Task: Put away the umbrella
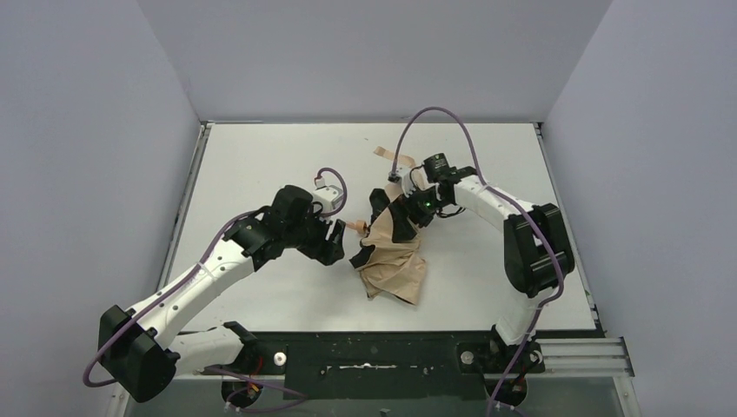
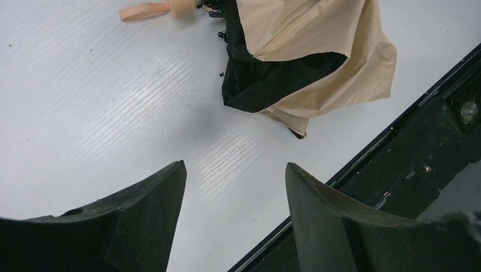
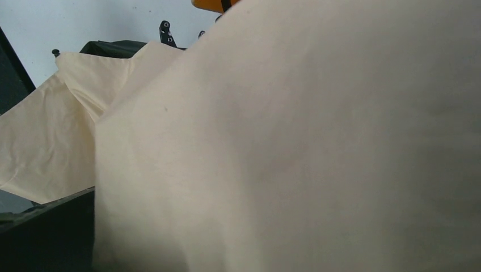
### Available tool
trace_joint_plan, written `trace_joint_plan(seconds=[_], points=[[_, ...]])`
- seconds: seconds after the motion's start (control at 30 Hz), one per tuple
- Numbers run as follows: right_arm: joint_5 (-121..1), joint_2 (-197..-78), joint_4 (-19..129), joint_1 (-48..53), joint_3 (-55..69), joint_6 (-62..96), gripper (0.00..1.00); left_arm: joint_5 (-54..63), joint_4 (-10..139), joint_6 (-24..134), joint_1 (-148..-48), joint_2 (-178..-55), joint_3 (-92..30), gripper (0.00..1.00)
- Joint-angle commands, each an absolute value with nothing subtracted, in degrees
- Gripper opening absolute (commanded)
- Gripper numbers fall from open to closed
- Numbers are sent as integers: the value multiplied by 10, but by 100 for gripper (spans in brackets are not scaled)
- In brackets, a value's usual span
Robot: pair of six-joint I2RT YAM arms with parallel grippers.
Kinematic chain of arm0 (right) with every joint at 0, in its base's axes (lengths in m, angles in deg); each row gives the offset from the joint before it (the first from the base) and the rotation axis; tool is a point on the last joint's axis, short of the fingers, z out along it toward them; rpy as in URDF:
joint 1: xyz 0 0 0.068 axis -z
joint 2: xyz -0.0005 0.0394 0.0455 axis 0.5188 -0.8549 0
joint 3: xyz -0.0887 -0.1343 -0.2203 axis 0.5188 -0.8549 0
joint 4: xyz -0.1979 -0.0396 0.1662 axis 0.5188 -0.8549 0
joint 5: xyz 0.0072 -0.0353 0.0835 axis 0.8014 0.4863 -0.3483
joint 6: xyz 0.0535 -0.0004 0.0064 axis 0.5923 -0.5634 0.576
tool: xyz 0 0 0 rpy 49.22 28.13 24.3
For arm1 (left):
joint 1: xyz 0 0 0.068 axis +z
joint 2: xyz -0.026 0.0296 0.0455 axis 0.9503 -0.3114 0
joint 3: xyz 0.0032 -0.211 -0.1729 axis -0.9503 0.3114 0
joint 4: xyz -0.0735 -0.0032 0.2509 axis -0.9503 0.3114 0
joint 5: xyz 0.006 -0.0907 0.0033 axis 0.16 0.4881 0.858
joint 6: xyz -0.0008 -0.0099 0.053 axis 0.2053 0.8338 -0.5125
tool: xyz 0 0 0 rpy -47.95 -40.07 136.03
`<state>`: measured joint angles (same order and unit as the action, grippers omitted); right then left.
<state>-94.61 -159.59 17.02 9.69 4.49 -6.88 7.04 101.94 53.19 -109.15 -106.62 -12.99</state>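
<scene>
Lying crumpled near the worktop's [image 1: 261, 165] middle, the umbrella [image 1: 395, 265] is collapsed but not yet bundled. Left end effector [image 2: 235, 170] wide, empty beside it; right end effector [image 1: 391, 219] wide over its fabric, grip unconfirmed.

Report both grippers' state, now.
Left gripper: open, holding nothing.
Right gripper: open; it is down on the umbrella.
</scene>
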Motion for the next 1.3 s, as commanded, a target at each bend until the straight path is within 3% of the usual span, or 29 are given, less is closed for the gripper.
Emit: trace_joint_plan(seconds=[0.0, 0.23, 0.37, 0.63, 0.8, 1.0, 1.27], points=[[-919, -1604, 183, 79, 48, -130, 96, 75, 1035, 502, -1087, -1069, -166, 62], [-878, -1637, 140, 57, 44, -197, 89, 51, 1009, 471, -1086, -1068, -161, 68], [-851, -1630, 164, 51, 22, -205, 81, 79, 946, 440, -1084, -1066, -143, 71], [-826, -1547, 313, 16, -91, -240, 68, 90, 799, 336, -1083, -1078, -112, 91], [-796, -1505, 357, 1, -137, -296, 55, 134, 774, 280, -1070, -1127, -130, 91], [-785, -1443, 439, -10, -217, -358, 43, 266, 731, 247, -1039, -1169, -114, 92], [-777, -1417, 502, -22, -269, -381, 41, 322, 733, 241, -1018, -1258, -160, 93]])
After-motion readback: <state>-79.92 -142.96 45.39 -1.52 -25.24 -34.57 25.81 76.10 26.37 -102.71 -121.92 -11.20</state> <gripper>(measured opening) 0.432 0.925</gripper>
